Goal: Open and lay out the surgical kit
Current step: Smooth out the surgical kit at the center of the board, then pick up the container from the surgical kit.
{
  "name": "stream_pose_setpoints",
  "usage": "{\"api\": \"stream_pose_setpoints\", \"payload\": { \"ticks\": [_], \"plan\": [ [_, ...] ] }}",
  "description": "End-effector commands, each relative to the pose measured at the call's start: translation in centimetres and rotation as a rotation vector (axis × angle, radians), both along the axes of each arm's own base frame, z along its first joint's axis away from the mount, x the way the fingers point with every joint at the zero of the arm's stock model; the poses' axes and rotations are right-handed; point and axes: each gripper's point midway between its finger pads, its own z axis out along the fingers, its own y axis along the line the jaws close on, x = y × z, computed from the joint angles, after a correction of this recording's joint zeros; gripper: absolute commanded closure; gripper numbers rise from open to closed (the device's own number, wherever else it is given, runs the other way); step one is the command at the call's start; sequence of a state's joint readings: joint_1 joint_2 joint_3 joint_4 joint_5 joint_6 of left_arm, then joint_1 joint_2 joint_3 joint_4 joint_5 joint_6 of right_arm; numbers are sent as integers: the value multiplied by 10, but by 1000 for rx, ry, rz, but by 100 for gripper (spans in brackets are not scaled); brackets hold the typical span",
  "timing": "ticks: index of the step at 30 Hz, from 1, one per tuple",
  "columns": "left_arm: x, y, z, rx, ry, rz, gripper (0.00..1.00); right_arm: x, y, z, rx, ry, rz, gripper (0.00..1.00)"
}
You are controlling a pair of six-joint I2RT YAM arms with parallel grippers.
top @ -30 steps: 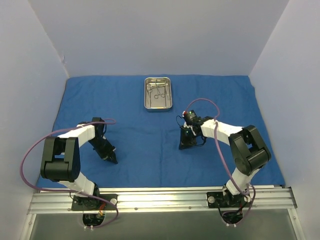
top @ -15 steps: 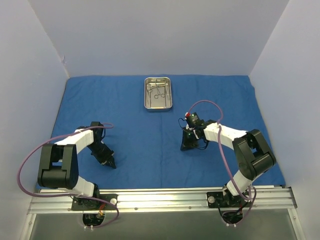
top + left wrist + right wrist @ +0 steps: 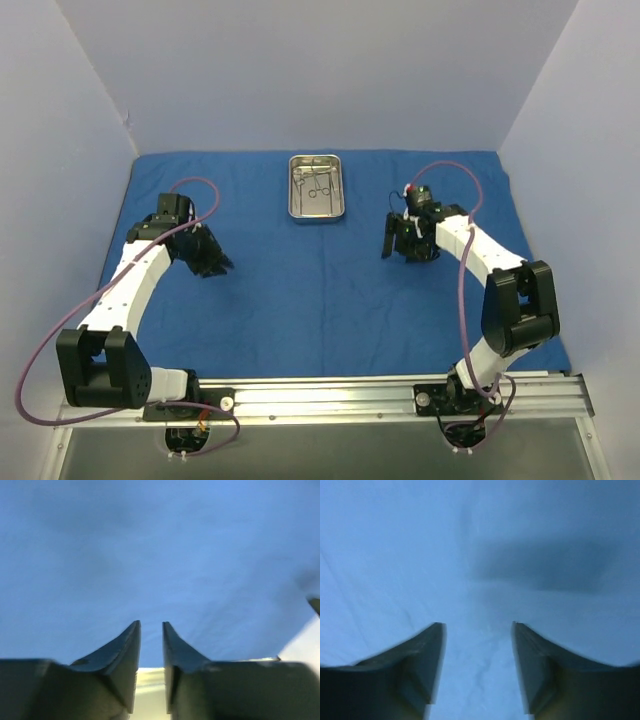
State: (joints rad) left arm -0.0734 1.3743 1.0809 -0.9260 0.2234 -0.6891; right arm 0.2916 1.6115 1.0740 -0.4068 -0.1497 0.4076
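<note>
Deep-blue cloth drape (image 3: 300, 300) lies spread flat over the table, and we see the steel tray (image 3: 317, 215) resting on it at the far middle, with the ring-handled instruments (image 3: 318, 185) inside. Our left gripper (image 3: 216, 263) is over the drape's left part, jaws a narrow slit apart, grasping nothing. Our right gripper (image 3: 399, 247), right of the tray, is parted wider, released and likewise empty
</note>
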Motion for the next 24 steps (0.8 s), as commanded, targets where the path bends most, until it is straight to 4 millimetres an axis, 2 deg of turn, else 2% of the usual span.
{"api": "stream_pose_setpoints", "payload": {
  "ticks": [1, 3, 4, 5, 6, 7, 9, 10, 11, 12, 13, 14, 15, 17, 18, 24],
  "plan": [
    [46, -27, 55, -112, -321, -155, 64, 51, 18, 44, 74, -182, 110, 36],
    [57, -40, 62, -160, -364, -205, 62, 75, 32, 54, 123, -234, 135, 23],
    [64, -44, 63, -167, -384, -237, 62, 102, 41, 61, 137, -273, 136, 21],
    [66, -50, 53, -172, -347, -263, 63, 116, 46, 62, 147, -284, 137, 21],
    [70, -52, 55, -162, -348, -277, 63, 128, 51, 65, 156, -298, 131, 19],
    [71, -53, 52, -148, -348, -307, 63, 153, 59, 68, 171, -319, 120, 19],
    [73, -57, 48, -128, -348, -344, 64, 175, 69, 70, 177, -339, 111, 19],
    [75, -54, 47, -106, -357, -358, 64, 183, 72, 47, 155, -289, 101, 19],
    [76, -53, 45, -92, -354, -364, 63, 203, 79, 66, 168, -336, 96, 19],
    [77, -50, 42, -70, -354, -378, 63, 210, 84, 42, 154, -294, 97, 19],
    [79, -47, 41, -50, -342, -380, 63, 214, 86, 39, 142, -282, 94, 20],
    [79, -46, 40, -40, -339, -386, 63, 228, 92, 52, 150, -322, 90, 20],
    [80, -45, 39, -33, -339, -402, 63, 230, 97, 32, 138, -286, 91, 20],
    [81, -45, 37, -26, -333, -419, 63, 243, 105, 35, 145, -311, 88, 21],
    [80, -44, 34, -19, -321, -431, 63, 245, 108, 19, 141, -288, 88, 22],
    [79, -46, 22, -34, -291, -443, 64, 259, 118, -12, 161, -272, 73, 30]
  ]
}}
